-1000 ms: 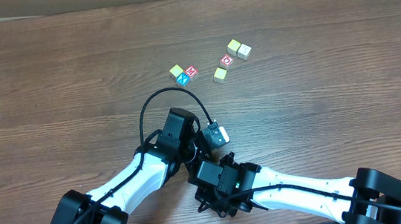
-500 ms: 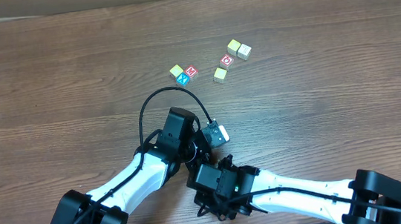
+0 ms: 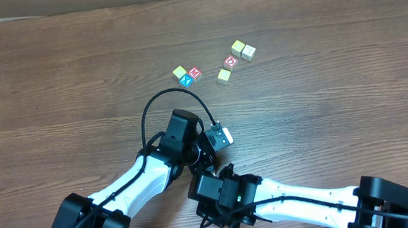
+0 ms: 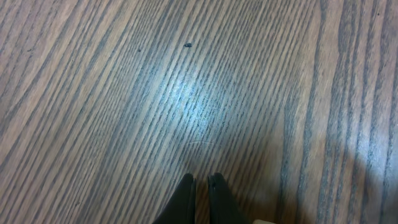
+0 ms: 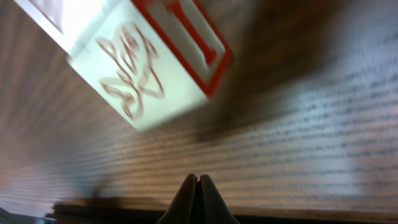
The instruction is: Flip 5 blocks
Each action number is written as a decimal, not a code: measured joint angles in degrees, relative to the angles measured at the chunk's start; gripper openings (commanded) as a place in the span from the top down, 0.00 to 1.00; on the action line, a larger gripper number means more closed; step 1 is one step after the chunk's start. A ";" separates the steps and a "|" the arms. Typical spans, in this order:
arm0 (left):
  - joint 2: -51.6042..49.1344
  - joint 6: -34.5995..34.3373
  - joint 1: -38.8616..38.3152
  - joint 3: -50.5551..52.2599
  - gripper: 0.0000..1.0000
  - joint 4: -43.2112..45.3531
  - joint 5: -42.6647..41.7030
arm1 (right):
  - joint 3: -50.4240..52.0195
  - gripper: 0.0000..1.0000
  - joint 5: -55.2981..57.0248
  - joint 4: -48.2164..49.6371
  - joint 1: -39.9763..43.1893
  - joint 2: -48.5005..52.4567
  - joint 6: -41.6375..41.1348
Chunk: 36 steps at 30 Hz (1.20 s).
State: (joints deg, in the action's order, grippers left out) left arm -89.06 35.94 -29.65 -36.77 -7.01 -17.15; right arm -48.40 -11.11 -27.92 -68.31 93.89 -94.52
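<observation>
While both arms are sitting bunched together at the robot's side of the table [image 3: 49,85], the overhead view is showing the blocks [image 3: 223,75] lying well apart from them, farther out. They are forming a loose string that is slanting from a blue-faced block [image 3: 185,80] up to a pale block [image 3: 248,51]. The left arm [image 3: 179,132] is reaching closer to that string than the right arm [image 3: 220,192], so I am judging the left the handier one, with the blue-faced block lying ahead of it and slightly to its left. Being cubes, they are offering no long axis to line up with. In the left wrist view, the left gripper [image 4: 200,182] is hanging with its fingertips pressed together, holding nothing, over bare wood grain, and no block is showing ahead of it. In the right wrist view, the right gripper [image 5: 197,182] is likewise showing its tips pressed together and empty. A blurred pale cube [image 5: 149,81] with a red-framed face is filling the upper left of that view, lying close ahead and to the left of the tips without touching them. Which block of the overhead string it is matching, if any, I cannot tell.
</observation>
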 measured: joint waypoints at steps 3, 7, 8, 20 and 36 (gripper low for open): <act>0.00 -0.46 0.00 0.00 0.96 0.68 0.11 | -0.02 0.96 -0.24 -1.57 -1.29 -0.02 0.04; 0.00 -3.02 0.61 0.00 0.96 3.06 0.22 | -0.02 0.96 -0.48 -4.33 -2.73 -0.33 0.07; 0.00 -3.74 0.96 -0.02 0.96 3.54 0.22 | -0.02 0.96 -0.46 -5.05 -3.06 -0.59 0.04; 0.00 -8.92 2.78 -4.44 0.96 3.82 0.63 | -0.02 0.96 6.54 -22.47 -4.33 -11.28 -1.29; 12.24 -33.90 12.39 -6.10 0.96 -3.82 26.53 | -1.18 0.88 20.31 -42.88 16.76 -29.22 16.00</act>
State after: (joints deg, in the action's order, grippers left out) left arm -76.82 2.04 -17.26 -42.87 -10.83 9.39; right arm -49.58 9.19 -70.81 -51.55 64.66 -78.52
